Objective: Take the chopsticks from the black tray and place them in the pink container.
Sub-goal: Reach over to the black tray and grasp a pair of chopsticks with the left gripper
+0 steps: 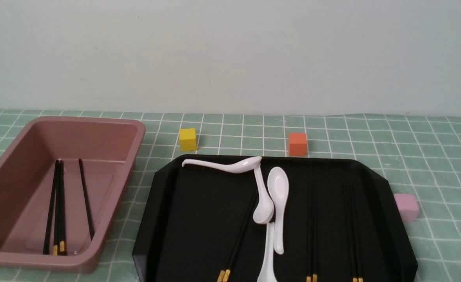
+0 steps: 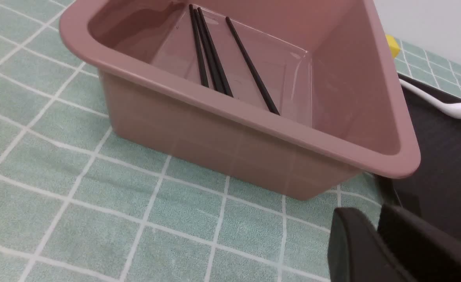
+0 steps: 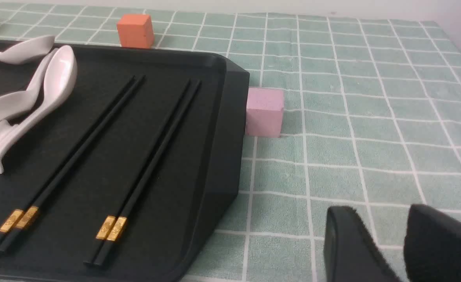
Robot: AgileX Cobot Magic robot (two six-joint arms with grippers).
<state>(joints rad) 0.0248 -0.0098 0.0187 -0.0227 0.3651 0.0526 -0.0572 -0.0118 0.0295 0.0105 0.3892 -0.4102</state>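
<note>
Left claw (image 2: 372, 219): narrowly parted, empty | right claw (image 3: 385, 219): wider, empty | target: leftmost tray (image 1: 144, 250) pair (image 1: 238, 239), long axis 1-to-7 o'clock, bands at 7 | bearing: probably 2 o'clock from left claw, likely the nearer | tub (image 1: 117, 196): tray's 10 o'clock

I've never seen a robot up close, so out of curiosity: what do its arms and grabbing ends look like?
Only the tips show. The left tool and right tool each have two thick, dark grey to black fingers with blunt, rounded ends. I see no markings or cables on them. The arms themselves are out of view, so I can't describe their colour.
</note>
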